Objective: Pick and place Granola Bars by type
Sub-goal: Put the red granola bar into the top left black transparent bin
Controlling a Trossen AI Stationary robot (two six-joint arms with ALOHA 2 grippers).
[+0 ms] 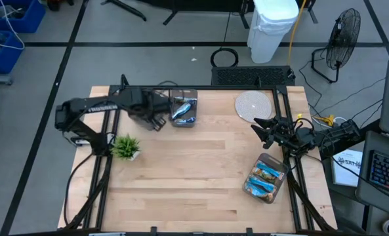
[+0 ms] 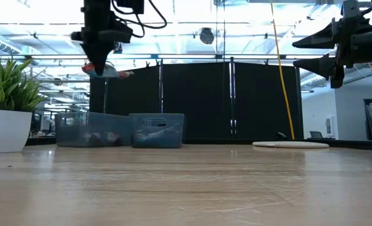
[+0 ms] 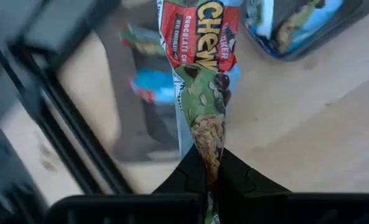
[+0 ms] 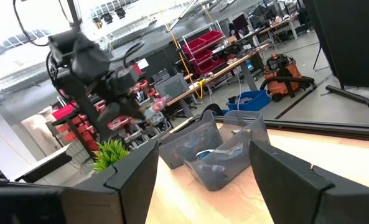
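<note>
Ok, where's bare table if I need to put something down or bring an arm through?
The wide middle of the table is bare, from the plant across to the near-right bin. It is crowded at the far left: the left gripper holds a granola bar beside the far bin. The right gripper hangs open by the round mat.

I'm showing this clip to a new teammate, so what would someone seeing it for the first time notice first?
The left end effector, raised high above the table's far left part, is shut on a red-labelled granola bar that dangles from it. Near it stand two grey bins with more bars inside. The right end effector waits open at the right edge, near a third bin of blue-wrapped bars.
</note>
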